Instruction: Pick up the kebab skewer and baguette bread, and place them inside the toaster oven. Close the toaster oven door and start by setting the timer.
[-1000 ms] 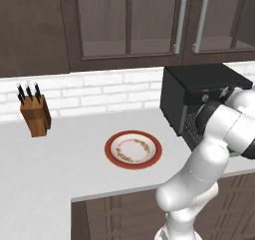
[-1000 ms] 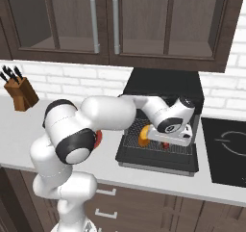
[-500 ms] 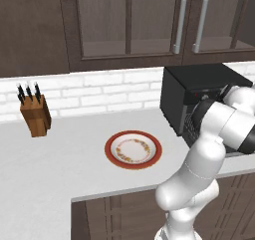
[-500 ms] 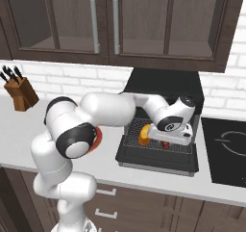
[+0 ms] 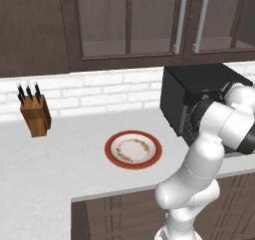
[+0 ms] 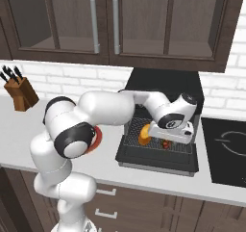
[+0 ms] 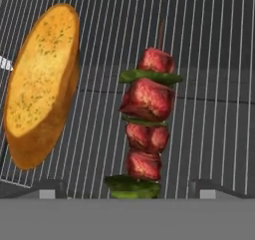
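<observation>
Over the wire rack, end effector spread wide and holding nothing.

Hand view has the two fingertips sitting well apart at the bottom, one on each side of the kebab skewer, and neither one looks like it's touching it. Skewer lies flat on the rack, with the baguette bread just beside it, a small gap between them. From the right base view both sit inside the toaster oven, and the toaster oven door is dropped open onto the counter. Red-rimmed plate sits out on the counter, knife block back by the wall.
</observation>
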Available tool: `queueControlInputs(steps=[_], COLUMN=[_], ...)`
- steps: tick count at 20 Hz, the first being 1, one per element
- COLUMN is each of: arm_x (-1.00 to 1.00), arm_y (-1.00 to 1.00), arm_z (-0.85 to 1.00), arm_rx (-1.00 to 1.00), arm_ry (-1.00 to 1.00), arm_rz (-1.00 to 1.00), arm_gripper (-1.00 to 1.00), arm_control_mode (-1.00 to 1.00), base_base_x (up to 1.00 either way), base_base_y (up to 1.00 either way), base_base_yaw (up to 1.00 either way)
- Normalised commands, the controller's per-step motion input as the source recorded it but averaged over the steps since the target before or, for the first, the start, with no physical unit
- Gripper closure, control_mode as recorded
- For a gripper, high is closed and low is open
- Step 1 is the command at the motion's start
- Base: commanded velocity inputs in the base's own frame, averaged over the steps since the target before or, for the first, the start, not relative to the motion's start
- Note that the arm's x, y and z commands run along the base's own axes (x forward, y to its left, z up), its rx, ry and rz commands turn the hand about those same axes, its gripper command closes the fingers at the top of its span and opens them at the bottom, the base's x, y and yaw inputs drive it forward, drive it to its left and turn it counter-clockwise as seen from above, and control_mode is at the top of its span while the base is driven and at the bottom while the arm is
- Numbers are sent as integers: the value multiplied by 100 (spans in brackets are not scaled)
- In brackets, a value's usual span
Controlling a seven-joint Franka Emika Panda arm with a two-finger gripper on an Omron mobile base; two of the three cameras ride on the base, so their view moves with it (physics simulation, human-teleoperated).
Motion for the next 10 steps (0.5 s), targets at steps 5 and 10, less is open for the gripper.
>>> queueControlInputs(steps=[5, 10], arm_x=[-70, -84], arm_y=[-3, 2], arm_z=[39, 0], arm_rx=[1, 0], arm_ry=[-1, 0], arm_rz=[0, -2], arm_gripper=[-100, -100], arm_control_mode=[-100, -100], base_base_x=[0, 0], base_base_y=[0, 0], base_base_yaw=[0, 0])
